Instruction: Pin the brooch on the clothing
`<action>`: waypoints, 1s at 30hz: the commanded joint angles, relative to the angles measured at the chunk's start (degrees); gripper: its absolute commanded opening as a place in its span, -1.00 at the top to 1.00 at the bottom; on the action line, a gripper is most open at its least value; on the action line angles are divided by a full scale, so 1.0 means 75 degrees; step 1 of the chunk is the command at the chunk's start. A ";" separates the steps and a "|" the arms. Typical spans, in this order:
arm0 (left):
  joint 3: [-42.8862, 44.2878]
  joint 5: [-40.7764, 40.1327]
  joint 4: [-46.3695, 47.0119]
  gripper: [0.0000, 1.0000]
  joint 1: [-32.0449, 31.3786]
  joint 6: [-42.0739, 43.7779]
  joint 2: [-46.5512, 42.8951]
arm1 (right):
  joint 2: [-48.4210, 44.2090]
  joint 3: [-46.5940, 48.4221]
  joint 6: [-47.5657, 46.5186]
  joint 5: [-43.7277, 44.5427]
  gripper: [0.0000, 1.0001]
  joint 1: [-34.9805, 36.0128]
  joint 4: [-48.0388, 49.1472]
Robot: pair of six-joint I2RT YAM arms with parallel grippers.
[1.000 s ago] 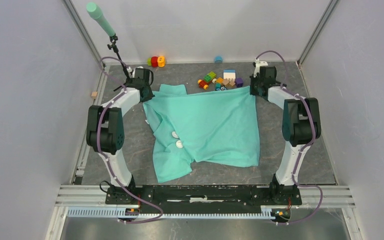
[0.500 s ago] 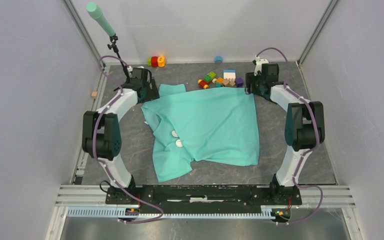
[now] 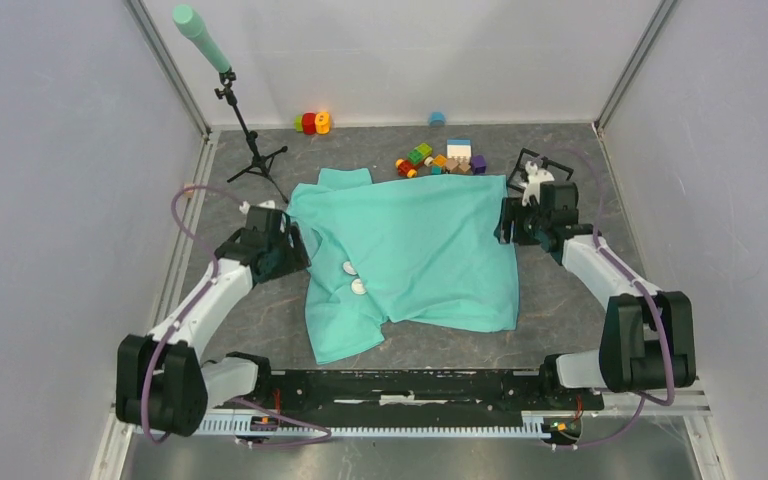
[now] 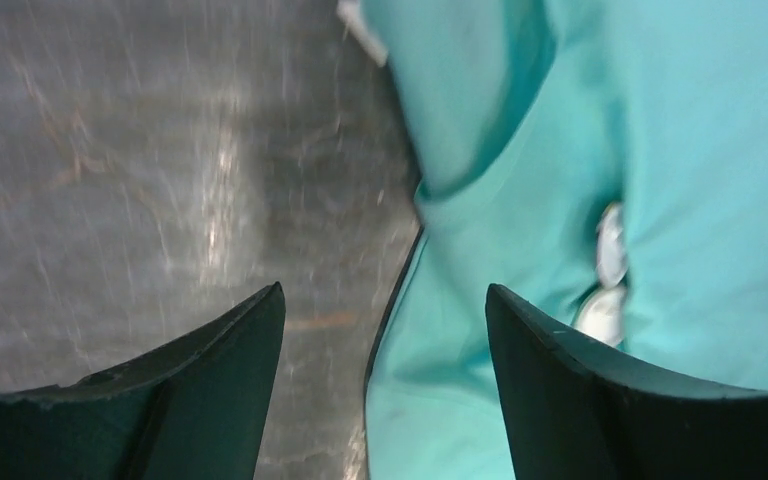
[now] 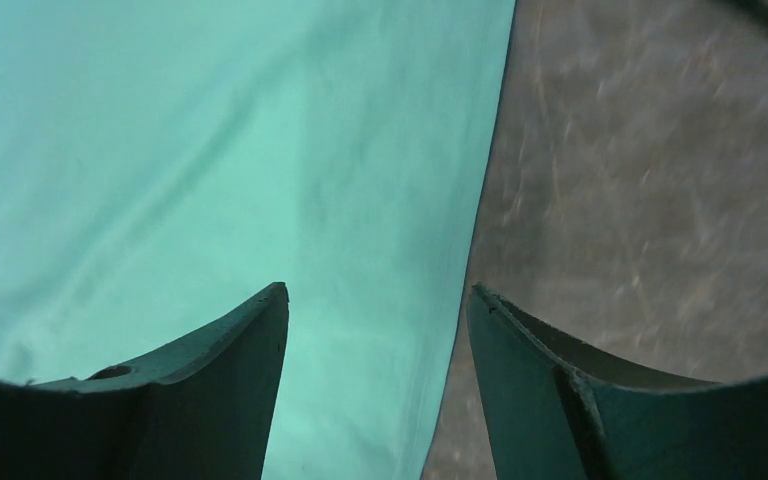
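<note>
The clothing [image 3: 410, 250], a mint-green T-shirt, lies spread on the grey table, its lower left part folded and rumpled. Two small white discs [image 3: 355, 278], seemingly the brooch, rest on it near the left side; the left wrist view shows these discs [image 4: 605, 280] past the right finger. My left gripper [image 3: 292, 250] hovers open over the shirt's left edge [image 4: 400, 300], nothing between its fingers. My right gripper [image 3: 505, 222] hangs open over the shirt's right edge [image 5: 470, 250], also holding nothing. The shirt [image 5: 210, 150] fills the left of the right wrist view.
Several coloured toy blocks [image 3: 440, 158] sit just behind the shirt's far edge. A red and orange stack [image 3: 312, 122] and a small blue piece [image 3: 437, 118] stand by the back wall. A microphone tripod [image 3: 250, 160] stands back left, and a black wire frame [image 3: 528, 160] back right.
Both grippers were shut on the shirt's far corners; they opened, let go and drew back toward the near side. The shirt now lies flat.
</note>
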 commanded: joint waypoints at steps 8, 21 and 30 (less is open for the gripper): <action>-0.1876 0.0116 0.0254 -0.44 -0.0302 -0.1517 -0.1120 | -0.1644 -0.2061 0.0413 0.0305 -0.36 0.0361 -0.1088; -0.2144 0.0611 0.1257 -0.28 -0.0585 -0.1612 -0.0366 | -0.2036 -0.2615 0.0660 0.1289 -0.34 0.0674 -0.1381; -0.2320 0.0989 0.1996 0.22 -0.0950 -0.1975 0.0436 | -0.2147 -0.2978 0.0772 0.1121 -0.05 0.0690 -0.1103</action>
